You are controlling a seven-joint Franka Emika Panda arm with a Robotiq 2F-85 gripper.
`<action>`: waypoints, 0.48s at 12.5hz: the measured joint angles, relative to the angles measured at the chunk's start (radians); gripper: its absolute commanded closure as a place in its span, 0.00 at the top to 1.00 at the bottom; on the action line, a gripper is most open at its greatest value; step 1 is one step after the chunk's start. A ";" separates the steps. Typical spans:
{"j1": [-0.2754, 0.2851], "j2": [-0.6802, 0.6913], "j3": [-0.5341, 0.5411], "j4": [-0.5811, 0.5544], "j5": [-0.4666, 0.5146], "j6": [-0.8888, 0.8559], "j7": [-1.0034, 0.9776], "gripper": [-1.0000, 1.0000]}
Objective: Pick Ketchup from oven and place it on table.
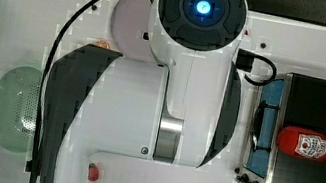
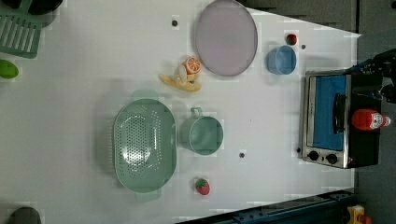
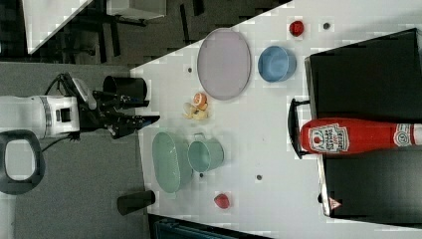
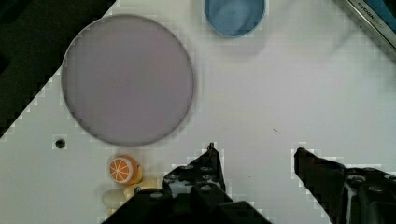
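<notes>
Top view: white surface (image 1: 24, 1), wide and matte, dotted with small dark holes, carrying everything. Next in size, white arm (image 1: 170, 98) with glossy rounded casings and dark joint bands, stretched over the middle. Then oven (image 1: 314, 143) at the top view's right: boxy, flat black top, silver front frame, blue-tinted glass door, dark handle, two black knobs. Door closed as far as visible.

Progress, judged from the layout: nothing done yet. Ketchup (image 1: 316, 147) lying on its side on top of the oven rather than inside, white cap pointing away from the door, base near the front edge above the handle. Approach, grasp, lift and set-down on the surface all left to do.

Smaller things on the surface: pale green colander (image 2: 144, 145), oval and perforated, probably plastic; mauve plate (image 2: 226, 37), round and smooth; green cup (image 2: 202, 134) with a small handle, just beside the colander; blue bowl (image 2: 281, 59) near the oven's corner. Ketchup itself glossy red, tapering to the cap, white label with red print.

Gripper (image 4: 254, 177) seen in the wrist view with black jaws standing well apart, roughly half spread, nothing between them but bare surface; well apart from the bottle. Smallest: orange slice (image 2: 192, 65) on pale fruit pieces, strawberry (image 2: 202, 186) near the colander.
</notes>
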 measured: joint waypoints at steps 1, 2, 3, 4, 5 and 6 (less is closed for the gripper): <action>0.004 -0.036 -0.012 -0.035 0.000 -0.076 0.000 0.78; 0.005 -0.186 -0.055 -0.146 -0.008 -0.202 0.000 0.93; -0.008 -0.274 -0.071 -0.159 -0.008 -0.242 0.000 1.00; -0.002 -0.335 -0.096 -0.155 -0.006 -0.238 -0.002 1.00; -0.002 -0.374 -0.118 -0.140 0.005 -0.228 -0.009 1.00; -0.025 -0.386 -0.154 -0.098 0.006 -0.164 -0.014 1.00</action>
